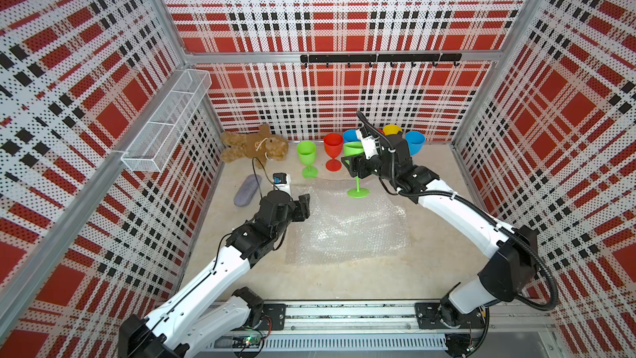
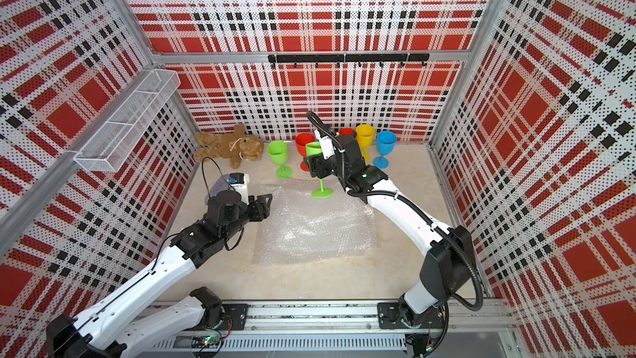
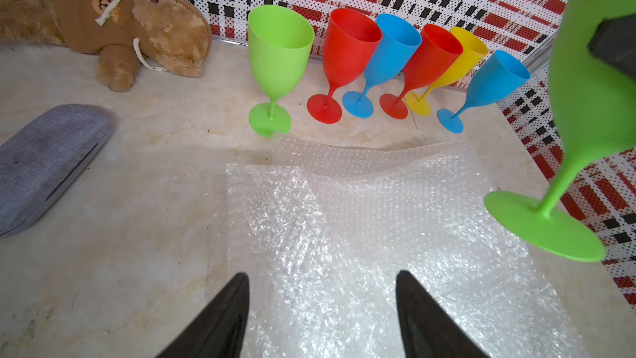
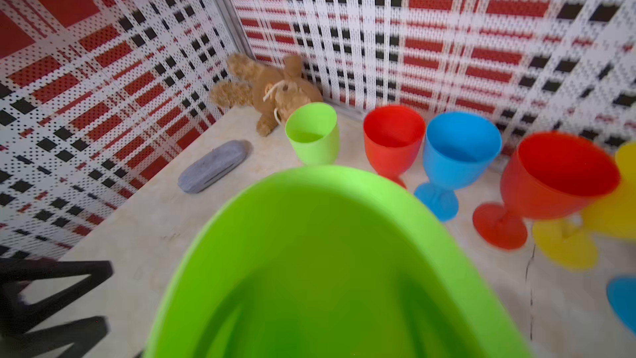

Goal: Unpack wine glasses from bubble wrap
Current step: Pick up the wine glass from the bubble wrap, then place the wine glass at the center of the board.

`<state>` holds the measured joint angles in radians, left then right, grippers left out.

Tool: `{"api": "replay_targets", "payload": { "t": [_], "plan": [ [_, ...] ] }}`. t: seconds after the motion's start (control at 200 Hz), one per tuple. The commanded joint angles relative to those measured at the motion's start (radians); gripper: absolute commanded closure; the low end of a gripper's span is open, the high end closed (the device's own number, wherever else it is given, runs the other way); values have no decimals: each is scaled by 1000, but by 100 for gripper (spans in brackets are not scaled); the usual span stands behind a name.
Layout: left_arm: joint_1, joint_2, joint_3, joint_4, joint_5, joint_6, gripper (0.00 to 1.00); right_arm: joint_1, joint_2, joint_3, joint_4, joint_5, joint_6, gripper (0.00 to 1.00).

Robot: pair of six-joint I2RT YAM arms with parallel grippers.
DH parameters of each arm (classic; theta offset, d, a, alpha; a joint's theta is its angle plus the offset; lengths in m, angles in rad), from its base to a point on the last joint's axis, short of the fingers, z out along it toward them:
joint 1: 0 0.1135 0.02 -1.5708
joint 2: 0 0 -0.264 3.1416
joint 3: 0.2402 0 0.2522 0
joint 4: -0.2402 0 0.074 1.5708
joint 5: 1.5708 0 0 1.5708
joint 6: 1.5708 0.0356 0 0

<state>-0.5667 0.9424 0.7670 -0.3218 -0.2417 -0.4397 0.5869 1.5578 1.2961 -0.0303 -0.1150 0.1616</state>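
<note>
Six wine glasses (image 3: 347, 46) upright in a row at 12 o'clock. Seventh, green wine glass (image 1: 353, 149), clasped at bowl by right gripper (image 1: 356, 165) jaws, foot at 12 o'clock edge of bubble wrap (image 1: 347, 229). At wrap's 9 o'clock, left gripper (image 3: 322, 273), jaws spread, empty.

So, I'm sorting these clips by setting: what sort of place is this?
Most likely a robot test booth, not a home: perforated plaid wall panels on aluminium framing, two robot arms bolted to a rail at the front, and staged props, plastic goblets and a teddy bear.
</note>
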Motion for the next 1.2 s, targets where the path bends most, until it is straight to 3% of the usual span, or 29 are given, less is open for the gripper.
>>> {"api": "replay_targets", "payload": {
  "t": [0.0, 0.085, 0.215, 0.461, 0.887, 1.197],
  "plan": [
    [8, 15, -14, 18, -26, 16, 31, -27, 68, -129, 573, -67, -142, 34],
    [5, 27, -15, 19, -31, 16, 31, -58, 149, -123, 651, -106, -144, 36],
    [-2, 35, -19, 18, -51, 20, 31, -92, 276, -195, 983, -158, -163, 39],
    [-2, 54, -17, 20, -48, 23, 31, -140, 508, -89, 1109, -210, -181, 40],
    [-10, 82, -18, 21, -36, 26, 31, -172, 730, 102, 1130, -214, -205, 40],
    [-14, 94, -17, 24, -28, 30, 31, -179, 812, 181, 1121, -208, -203, 38]
  ]
}}
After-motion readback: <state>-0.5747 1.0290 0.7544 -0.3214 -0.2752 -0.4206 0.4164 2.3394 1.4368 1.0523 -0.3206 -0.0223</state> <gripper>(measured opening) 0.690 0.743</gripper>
